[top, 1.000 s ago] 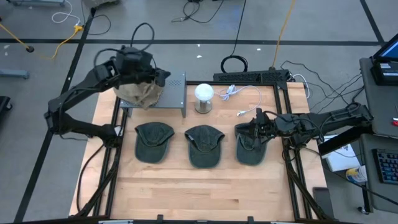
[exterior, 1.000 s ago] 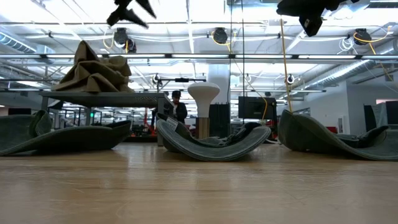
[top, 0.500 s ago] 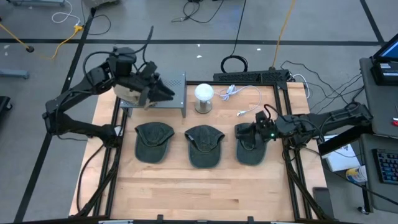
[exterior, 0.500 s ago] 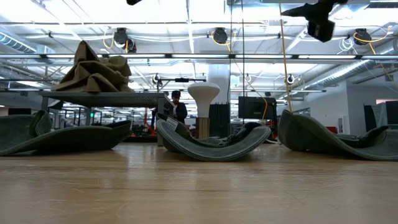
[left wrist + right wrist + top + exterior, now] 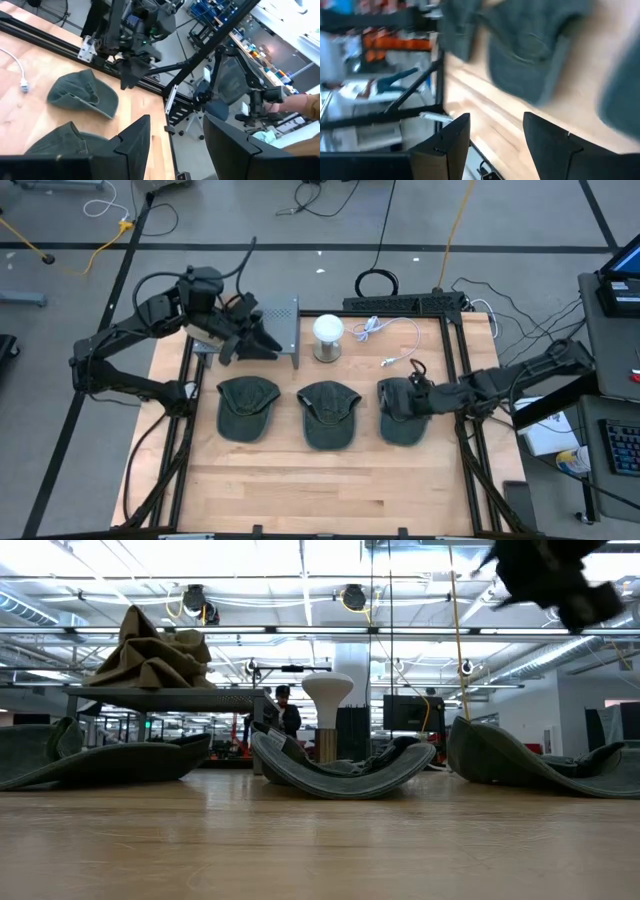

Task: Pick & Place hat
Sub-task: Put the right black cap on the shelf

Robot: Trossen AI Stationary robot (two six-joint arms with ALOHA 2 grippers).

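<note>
Three dark green hats lie crown-down in a row on the wooden table: left (image 5: 247,407), middle (image 5: 329,414), right (image 5: 403,412). A tan hat (image 5: 150,655) sits crumpled on a grey shelf (image 5: 283,320) at the far left. My left gripper (image 5: 255,338) hovers open above the shelf's near side, its fingers (image 5: 135,142) apart with nothing between them. My right gripper (image 5: 412,393) hangs high over the right hat, open and empty (image 5: 495,122); it shows blurred in the low view (image 5: 555,575).
A white round-topped lamp (image 5: 328,332) stands just right of the shelf, and a white cable (image 5: 385,330) lies behind the right hat. Bare wood stretches between the hats and the near edge. A person (image 5: 288,712) stands in the room beyond.
My left gripper has risen from the tan hat, out of the low view, and swung toward the shelf's near right side; the tan hat stays on the shelf. My right gripper has turned about above the right hat and shifted a little toward the table's near edge.
</note>
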